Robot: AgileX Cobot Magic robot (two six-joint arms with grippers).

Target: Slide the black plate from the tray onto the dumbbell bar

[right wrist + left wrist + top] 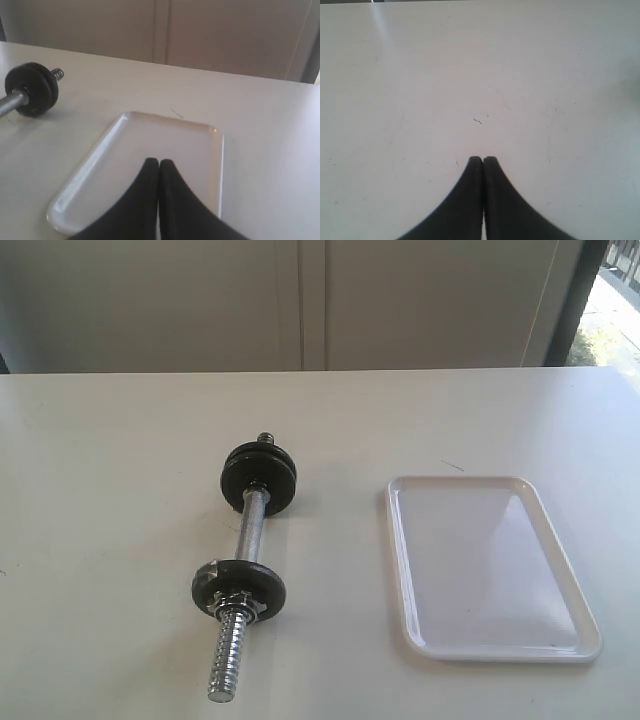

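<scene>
The left gripper (483, 159) is hovering over the table (470, 75), its jaws pressed together. The right gripper (158, 161), jaws likewise together and holding nothing, is hanging in front of the tray (170, 119). Near the tray but apart from it, the dumbbell bar (250, 532) is lying on the table. It is carrying a black plate (238, 585) against a nut (236, 602) by its closer threaded end, and further plates (259, 478) at the far end.

Bare table (330, 540) lies between dumbbell bar (250, 530) and tray (396, 560).
</scene>
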